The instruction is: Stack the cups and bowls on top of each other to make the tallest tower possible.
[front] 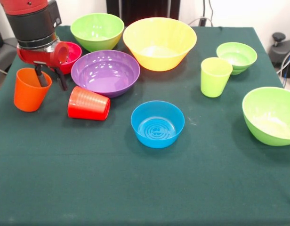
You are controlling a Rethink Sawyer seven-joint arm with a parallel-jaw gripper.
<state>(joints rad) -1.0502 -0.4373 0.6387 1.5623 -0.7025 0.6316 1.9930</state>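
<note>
While nothing has yet been stacked, every piece is seen standing apart on the green-clothed table (135,188). The gripper (50,77) is held at the orange cup (31,89), upright at the table's left edge. One dark finger (41,77) appears dipped inside the cup's mouth; the other is seen outside, toward the purple bowl (106,72). The claw is thus spread moderately across the rim wall, w/ nothing clamped as far as can be judged; actual contact can't be confirmed.

Main risks, as judged from here:
- The cup is thin-walled and tapered; if pinched on one wall only, it could be tilted or dropped on lifting.
- The red cup (88,103) is lying on its side just beside the orange one; it could be nudged and rolled if the arm is swung low toward the centre.
- The magenta bowl (69,56) is mostly hidden behind the wrist, so a knock there wouldn't be noticed easily.
- The orange cup sits near the table edge; a push rather than a grip could send it off.

Elsewhere: yellow bowl (159,43), blue bowl (157,123), lime cup (215,76) and three lime bowls (97,30) (237,56) (270,115) are placed well apart, approx. out of harm's way.
</note>
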